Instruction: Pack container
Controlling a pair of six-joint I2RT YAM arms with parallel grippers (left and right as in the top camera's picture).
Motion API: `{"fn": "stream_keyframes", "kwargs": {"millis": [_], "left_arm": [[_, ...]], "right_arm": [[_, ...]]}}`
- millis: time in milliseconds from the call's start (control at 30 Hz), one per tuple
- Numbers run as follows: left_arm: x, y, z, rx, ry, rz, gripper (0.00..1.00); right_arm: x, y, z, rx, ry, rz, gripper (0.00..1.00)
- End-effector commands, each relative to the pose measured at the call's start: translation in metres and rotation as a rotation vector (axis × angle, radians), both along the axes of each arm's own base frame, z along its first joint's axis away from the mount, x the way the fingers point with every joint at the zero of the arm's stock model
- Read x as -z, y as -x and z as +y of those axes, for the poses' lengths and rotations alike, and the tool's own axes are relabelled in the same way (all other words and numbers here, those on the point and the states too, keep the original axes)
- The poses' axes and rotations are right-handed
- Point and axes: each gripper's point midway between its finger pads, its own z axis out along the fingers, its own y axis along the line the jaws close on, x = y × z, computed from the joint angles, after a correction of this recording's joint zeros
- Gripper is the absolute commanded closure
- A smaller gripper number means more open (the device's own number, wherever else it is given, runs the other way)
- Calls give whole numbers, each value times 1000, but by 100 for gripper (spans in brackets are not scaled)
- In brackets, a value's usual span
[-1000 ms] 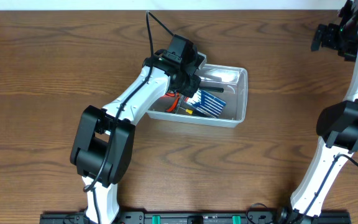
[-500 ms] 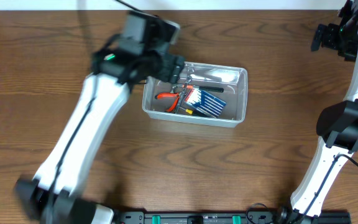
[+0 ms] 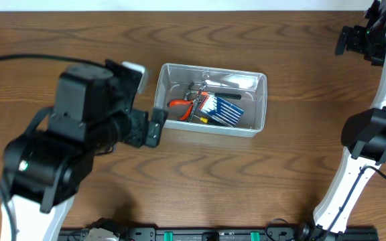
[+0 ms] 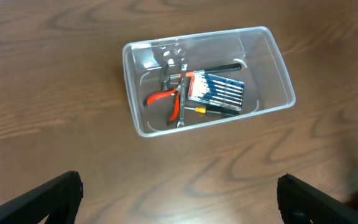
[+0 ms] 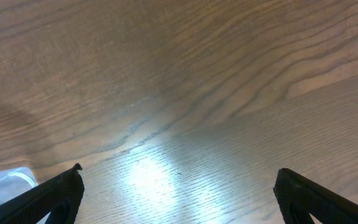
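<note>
Your left arm (image 3: 79, 134) is mostly bulky black housing, with a small green light (image 3: 24, 165) on its side and a white link (image 3: 29, 217) beneath. A thin black cable (image 3: 25, 57) arcs away from it. Your right arm (image 3: 352, 182) has smooth white links, a rounded black elbow joint (image 3: 370, 134) and a black wrist assembly (image 3: 364, 39). In the wrist views, your left fingers (image 4: 42, 199) and right fingers (image 5: 42, 196) are plain matte black wedges.
</note>
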Motion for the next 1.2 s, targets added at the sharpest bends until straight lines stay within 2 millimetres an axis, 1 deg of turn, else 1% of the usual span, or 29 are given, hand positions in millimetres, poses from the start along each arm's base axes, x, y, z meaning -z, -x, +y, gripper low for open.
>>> {"fn": "stream_keyframes", "kwargs": {"millis": [0,67,133,233,300,467,567,633,700,767,833,933,1000,1167], "left_arm": [[-7,6,4,-18,12,-19,2],[-5,12,6,-18,7,-7,2],[7,28,12,-18,-22,66,2],[19,44,18,-18,-52,146,2],[23,49,20,7,-79,163,2],[22,48,19,107,-142,115,2],[16,39,18,150,-161,33,2],[10,35,21,140,-151,-41,2],[3,33,28,99,-129,-126,2],[2,35,38,51,-111,-209,2],[7,40,49,10,-110,-273,2],[22,42,65,-45,-130,-368,2],[34,43,75,-94,-137,-415,2],[74,41,98,-215,-152,-512,2]], "right_arm": [[-7,2,-3,20,10,-13,1],[-7,2,-3,20,10,-13,1],[-7,2,-3,20,10,-13,1],[-7,2,-3,20,10,-13,1],[-7,2,-3,20,10,-13,1],[-7,2,-3,20,10,-13,1],[-7,2,-3,20,10,-13,1],[-7,2,-3,20,10,-13,1],[-7,2,-3,20,10,-13,1],[-7,2,-3,20,10,-13,1],[-7,2,-3,20,10,-13,1],[-7,2,-3,20,10,-13,1],[-7,2,-3,20,10,-13,1],[-7,2,-3,20,10,-13,1]]}}
